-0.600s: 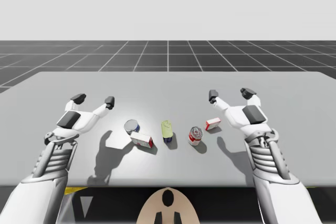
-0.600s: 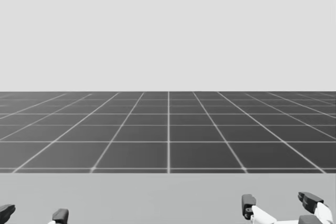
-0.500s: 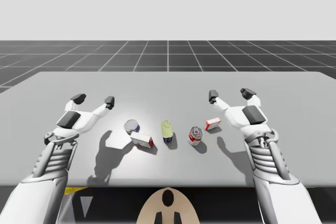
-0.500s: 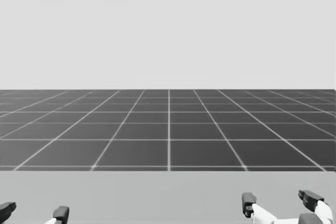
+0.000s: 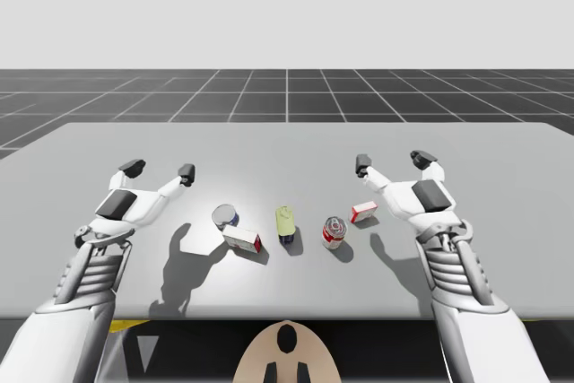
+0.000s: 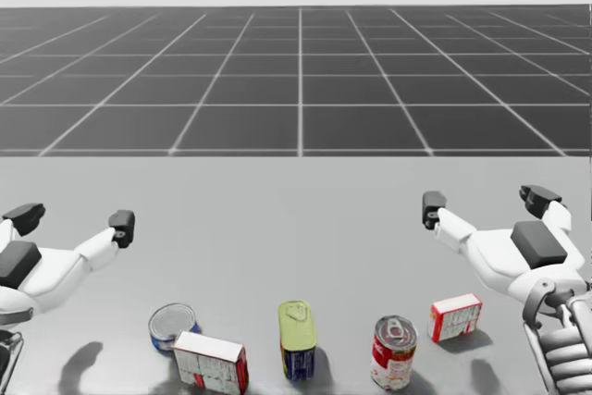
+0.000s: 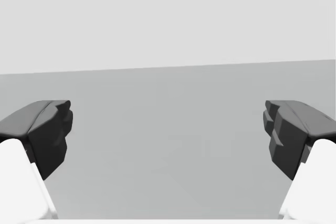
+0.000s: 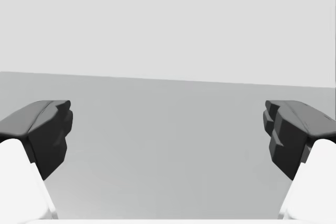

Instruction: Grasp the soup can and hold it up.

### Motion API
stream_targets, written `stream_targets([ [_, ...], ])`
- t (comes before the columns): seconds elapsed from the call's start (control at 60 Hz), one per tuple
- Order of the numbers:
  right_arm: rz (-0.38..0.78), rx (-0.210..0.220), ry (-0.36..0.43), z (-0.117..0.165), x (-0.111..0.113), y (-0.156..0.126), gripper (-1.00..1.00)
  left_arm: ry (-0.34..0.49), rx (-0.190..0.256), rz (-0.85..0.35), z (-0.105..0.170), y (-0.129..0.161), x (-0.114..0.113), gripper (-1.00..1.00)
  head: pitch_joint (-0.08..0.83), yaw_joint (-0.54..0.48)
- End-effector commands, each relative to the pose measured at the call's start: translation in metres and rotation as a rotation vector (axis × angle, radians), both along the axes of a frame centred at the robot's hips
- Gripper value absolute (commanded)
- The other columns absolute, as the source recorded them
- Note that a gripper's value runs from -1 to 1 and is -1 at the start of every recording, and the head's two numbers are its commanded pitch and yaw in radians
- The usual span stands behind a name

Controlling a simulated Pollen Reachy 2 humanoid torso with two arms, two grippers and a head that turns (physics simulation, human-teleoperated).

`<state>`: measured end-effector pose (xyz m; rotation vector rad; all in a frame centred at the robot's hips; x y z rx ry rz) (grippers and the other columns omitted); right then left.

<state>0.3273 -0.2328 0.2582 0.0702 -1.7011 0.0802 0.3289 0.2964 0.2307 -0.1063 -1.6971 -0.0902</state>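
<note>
The soup can [image 5: 333,232] [image 6: 394,351], red and white with a grey lid, stands upright on the grey table [image 5: 287,145] near its front middle. My right gripper [image 5: 393,161] [image 6: 486,202] hovers open above the table, to the right of the can and further back. My left gripper [image 5: 160,170] [image 6: 72,221] hovers open over the table's left part, far from the can. In each wrist view the open gripper [image 7: 168,135] [image 8: 168,135] has only bare table ahead of it.
A small red and white box [image 5: 364,212] [image 6: 456,316] lies just right of the soup can, under my right hand. Left of the can stand a yellow-green tin [image 5: 285,223] [image 6: 296,338], a larger white and red box [image 5: 242,239] [image 6: 210,363] and a blue can [image 5: 225,216] [image 6: 173,326].
My head has turned downward, so the table and its objects have come into the head view. Both arms and the objects stay put.
</note>
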Motion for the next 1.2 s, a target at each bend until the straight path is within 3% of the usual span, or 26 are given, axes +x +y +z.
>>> stream_targets([
  [0.017,0.0,-0.013,0.002,-0.001,0.001,0.001,-1.0,-0.005,0.005,0.002,0.0,0.0,0.0,-1.0,0.432,0.01],
  [0.467,-0.007,-0.038,-0.002,-0.002,0.001,0.003,-1.0,-0.019,-0.003,-0.003,0.005,-0.002,-0.002,-1.0,0.67,-0.19],
  [0.75,0.005,-0.054,-0.016,0.004,-0.005,0.006,-1.0,-0.023,-0.006,0.003,0.005,-0.002,-0.003,-1.0,0.691,-0.21],
  [0.833,0.031,-0.035,0.001,0.009,-0.016,0.007,-1.0,-0.021,-0.007,0.006,0.005,-0.002,-0.003,-1.0,0.688,-0.21],
  [0.883,0.057,-0.049,0.02,0.009,-0.029,0.009,-1.0,-0.019,-0.005,0.005,0.004,-0.002,-0.003,-1.0,0.688,-0.21],
  [1.067,0.224,-0.026,0.09,0.003,-0.072,0.02,-1.0,-0.019,-0.005,0.011,0.004,-0.002,-0.002,-1.0,0.693,-0.2],
  [1.2,0.27,-0.031,0.101,-0.005,-0.096,0.025,-1.0,-0.016,-0.006,0.012,0.004,-0.002,-0.002,-1.0,0.695,-0.21],
])
